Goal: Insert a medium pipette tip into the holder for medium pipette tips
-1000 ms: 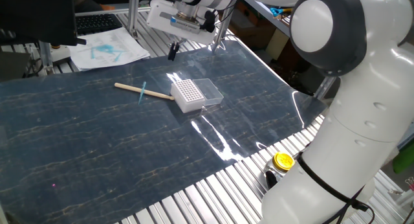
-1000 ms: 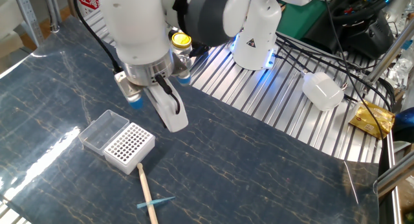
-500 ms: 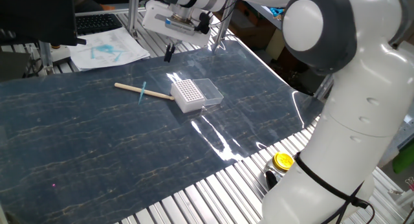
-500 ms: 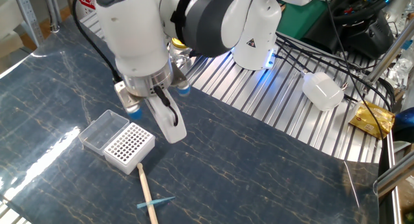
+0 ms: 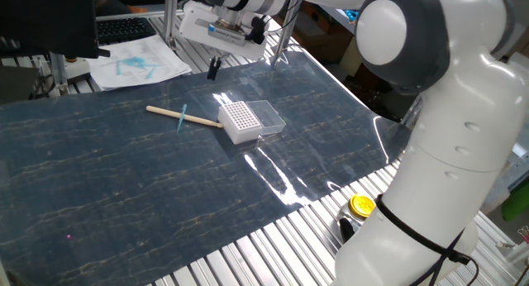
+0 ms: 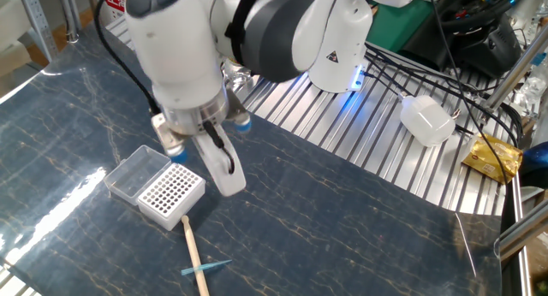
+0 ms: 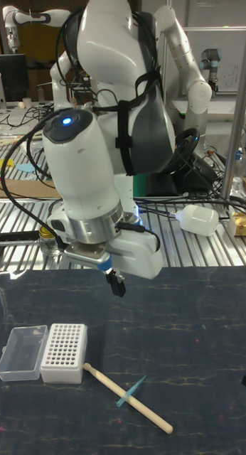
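The medium pipette tip (image 5: 182, 118) is a small teal cone lying across a long tan wooden stick (image 5: 186, 116) on the dark mat; it also shows as the tip (image 6: 206, 268) and tip (image 7: 130, 392). The holder (image 5: 237, 121) is a white box with a grid of holes, its clear lid (image 5: 267, 116) open beside it; it is the holder (image 6: 171, 195) and holder (image 7: 64, 353) in the other views. My gripper (image 5: 213, 69) hangs above the mat behind the holder, fingers together and nothing held. It appears as the gripper (image 6: 226, 181) and gripper (image 7: 117, 285) elsewhere.
A dark marbled mat (image 5: 124, 178) covers the slatted metal table. A yellow-capped jar (image 5: 361, 206) stands by the arm's base. A white bottle (image 6: 426, 119) and cables lie on the slats, with papers (image 5: 136, 61) at the far edge.
The gripper has shifted a little sideways, away from the lid end of the holder and towards the stick's side. The tip, stick and holder have not moved.
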Tool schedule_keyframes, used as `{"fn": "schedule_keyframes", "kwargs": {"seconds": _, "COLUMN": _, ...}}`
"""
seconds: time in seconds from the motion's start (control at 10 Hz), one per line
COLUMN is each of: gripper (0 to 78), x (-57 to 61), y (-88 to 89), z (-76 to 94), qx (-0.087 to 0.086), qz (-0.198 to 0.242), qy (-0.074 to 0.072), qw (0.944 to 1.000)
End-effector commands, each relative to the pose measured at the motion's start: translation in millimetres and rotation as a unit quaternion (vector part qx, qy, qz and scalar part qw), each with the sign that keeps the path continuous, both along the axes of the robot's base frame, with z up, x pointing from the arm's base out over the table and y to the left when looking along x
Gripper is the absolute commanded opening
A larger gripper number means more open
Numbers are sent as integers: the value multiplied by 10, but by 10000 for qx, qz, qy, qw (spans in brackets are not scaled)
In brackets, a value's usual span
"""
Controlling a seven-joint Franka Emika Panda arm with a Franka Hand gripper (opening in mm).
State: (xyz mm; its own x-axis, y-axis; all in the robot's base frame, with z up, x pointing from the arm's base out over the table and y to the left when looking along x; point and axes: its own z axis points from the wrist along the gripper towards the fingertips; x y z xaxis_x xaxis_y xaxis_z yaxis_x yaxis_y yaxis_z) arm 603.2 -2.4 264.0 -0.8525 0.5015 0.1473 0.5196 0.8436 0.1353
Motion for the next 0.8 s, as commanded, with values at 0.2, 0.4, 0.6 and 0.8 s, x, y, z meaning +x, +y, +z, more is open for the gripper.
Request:
{"fn": "schedule_keyframes", "kwargs": {"seconds": 0.2, "gripper": 0, "x": 235, "y": 31, "z": -221, "qx": 35, "qz": -106, "qy": 3, "qw": 9999}}
{"fn": "schedule_keyframes", "kwargs": {"seconds": 0.4, "gripper": 0, "x": 296, "y": -2, "z": -307, "qx": 35, "qz": -99, "qy": 16, "qw": 9999}}
{"fn": "schedule_keyframes", "kwargs": {"seconds": 0.6, "gripper": 0, "x": 382, "y": -51, "z": -425, "qx": 39, "qz": -89, "qy": 89, "qw": 9999}}
{"fn": "schedule_keyframes", "kwargs": {"seconds": 0.8, "gripper": 0, "x": 456, "y": -98, "z": -504, "qx": 41, "qz": -81, "qy": 167, "qw": 9998}}
